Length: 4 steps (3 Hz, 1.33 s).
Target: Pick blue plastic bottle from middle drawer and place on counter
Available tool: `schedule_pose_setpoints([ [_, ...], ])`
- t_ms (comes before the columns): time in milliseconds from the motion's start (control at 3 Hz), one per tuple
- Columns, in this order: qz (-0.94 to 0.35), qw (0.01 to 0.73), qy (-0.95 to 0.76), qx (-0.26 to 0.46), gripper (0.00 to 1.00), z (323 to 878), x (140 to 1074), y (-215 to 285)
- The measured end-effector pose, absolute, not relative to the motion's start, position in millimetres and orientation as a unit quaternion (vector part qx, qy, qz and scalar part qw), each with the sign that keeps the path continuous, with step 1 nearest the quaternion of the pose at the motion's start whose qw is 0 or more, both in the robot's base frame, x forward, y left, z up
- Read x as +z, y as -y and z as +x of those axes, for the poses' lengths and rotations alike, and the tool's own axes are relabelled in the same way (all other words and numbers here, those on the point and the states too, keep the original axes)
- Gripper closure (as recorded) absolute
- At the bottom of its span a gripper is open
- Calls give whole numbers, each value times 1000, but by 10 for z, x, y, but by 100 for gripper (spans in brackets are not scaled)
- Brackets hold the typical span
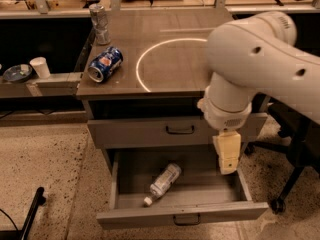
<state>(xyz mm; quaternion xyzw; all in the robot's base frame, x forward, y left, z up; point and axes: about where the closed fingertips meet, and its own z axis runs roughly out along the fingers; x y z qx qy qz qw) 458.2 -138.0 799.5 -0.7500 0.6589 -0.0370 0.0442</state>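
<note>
The blue plastic bottle [162, 183], clear with a white cap, lies on its side in the open middle drawer [180, 214], cap toward the front left. My gripper [227, 166] hangs from the big white arm [255, 64], pointing down over the right part of the drawer, to the right of the bottle and apart from it. The counter [165, 39] shows its bright circle; the arm hides its right side.
A blue soda can [105, 64] lies on the counter's left side and a clear upright container [100, 23] stands behind it. The upper drawer [150, 131] is shut. A white cup [39, 66] and a dish [17, 73] sit on a ledge at left. A chair base [285, 199] stands at right.
</note>
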Motion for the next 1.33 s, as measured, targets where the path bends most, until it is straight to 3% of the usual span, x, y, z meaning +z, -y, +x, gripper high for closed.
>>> schedule_pose_setpoints([
  [1000,-883,6,-465,-63,0,4280,7420,911],
  [1333,-889,26,-455,-40,0,4291,7479,947],
])
